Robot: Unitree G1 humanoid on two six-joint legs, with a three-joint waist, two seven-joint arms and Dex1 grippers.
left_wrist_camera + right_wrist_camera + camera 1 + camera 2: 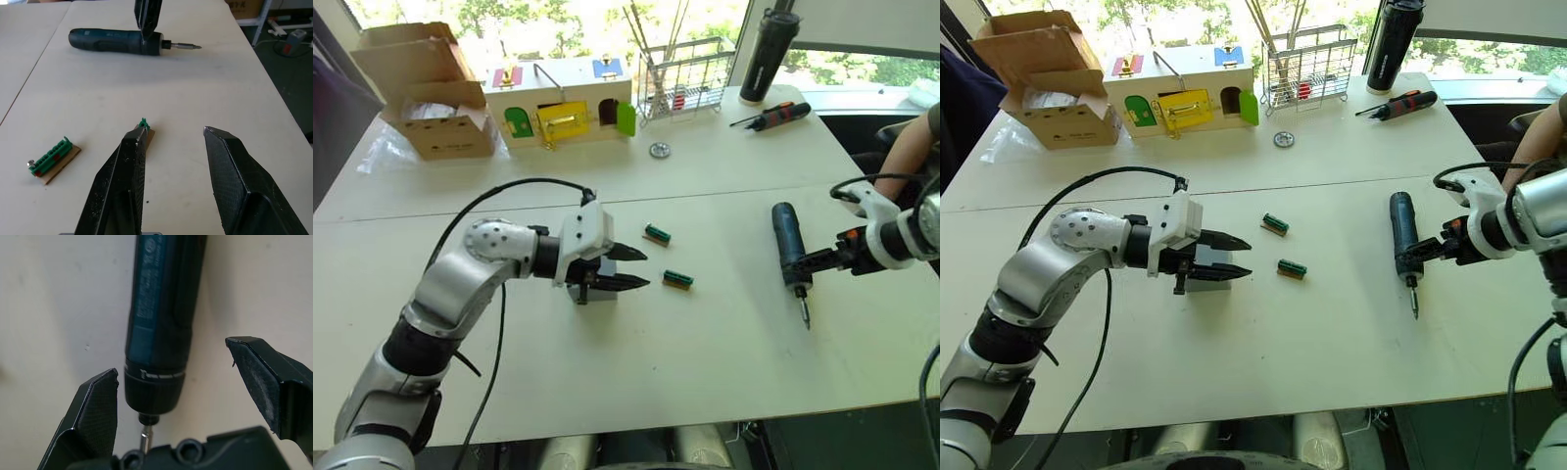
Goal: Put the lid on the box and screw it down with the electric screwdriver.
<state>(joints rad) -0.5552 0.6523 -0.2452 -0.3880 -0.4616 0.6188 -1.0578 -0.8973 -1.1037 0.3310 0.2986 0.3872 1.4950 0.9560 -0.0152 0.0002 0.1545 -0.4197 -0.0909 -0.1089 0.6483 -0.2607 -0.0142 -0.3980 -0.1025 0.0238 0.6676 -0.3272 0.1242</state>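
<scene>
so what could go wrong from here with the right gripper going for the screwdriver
1. The right gripper is open, straddling the electric screwdriver near its bit end. The tool is round and lies loose on the table, so closing off-centre could roll it away.
2. A grip that near the tip may leave the long handle overhanging and tilting.
3. The left gripper hangs open over the box, with two green parts close by that could get knocked.
</scene>
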